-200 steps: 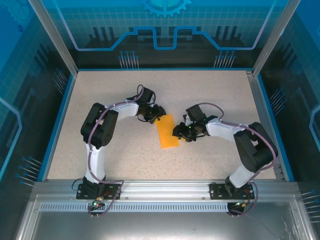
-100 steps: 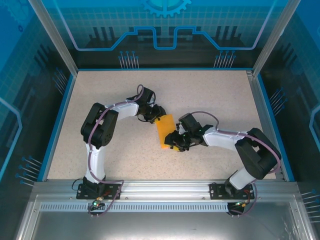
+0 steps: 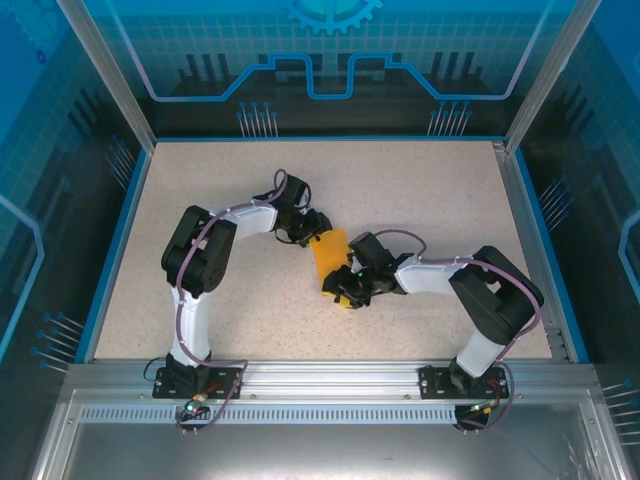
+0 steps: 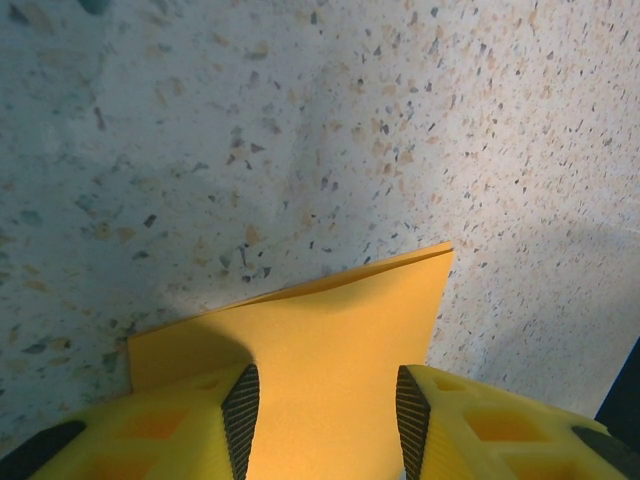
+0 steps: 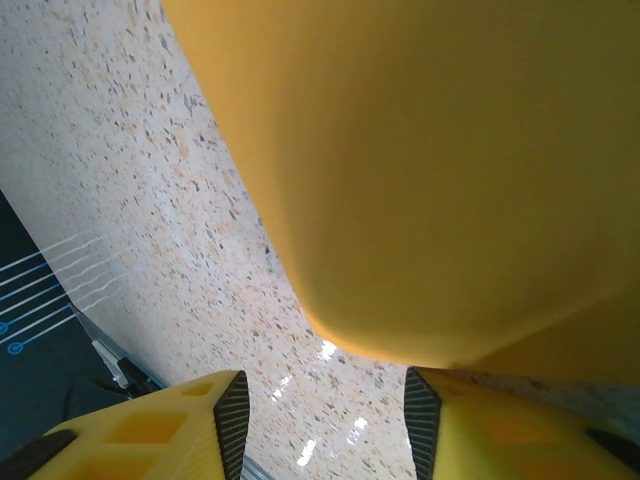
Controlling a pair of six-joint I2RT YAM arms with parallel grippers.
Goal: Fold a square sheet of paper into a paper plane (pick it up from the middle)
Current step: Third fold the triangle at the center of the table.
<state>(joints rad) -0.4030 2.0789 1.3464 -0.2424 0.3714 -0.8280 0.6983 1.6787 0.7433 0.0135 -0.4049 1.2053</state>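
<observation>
Seen from above, a thin orange-yellow sheet of paper (image 3: 328, 252), folded into a narrow oblong, lies near the middle of the speckled beige table (image 3: 420, 190). It sits slanted between my two arms, which curve in from either side.

My left gripper (image 3: 313, 233) is at the paper's far end. My right gripper (image 3: 345, 293) covers its near end, touching or just over it; I cannot tell which from up here.

From my left wrist, the paper (image 4: 340, 330) lies flat on the table (image 4: 250, 130), with one sharp corner pointing away from me. My left gripper (image 4: 325, 425) sits over it with its yellow fingers apart. The black pads (image 4: 241, 415) stand on either side of a bare strip of paper, and the sheet runs wider than the gap, so nothing is pinched.

From my right wrist, the paper (image 5: 430, 170) bulges close to the lens as a smooth, rounded curve, blurred and raised off the table (image 5: 180, 220). My right gripper (image 5: 325, 420) is below it, fingers spread, with only tabletop showing between the pads (image 5: 232, 415).
</observation>
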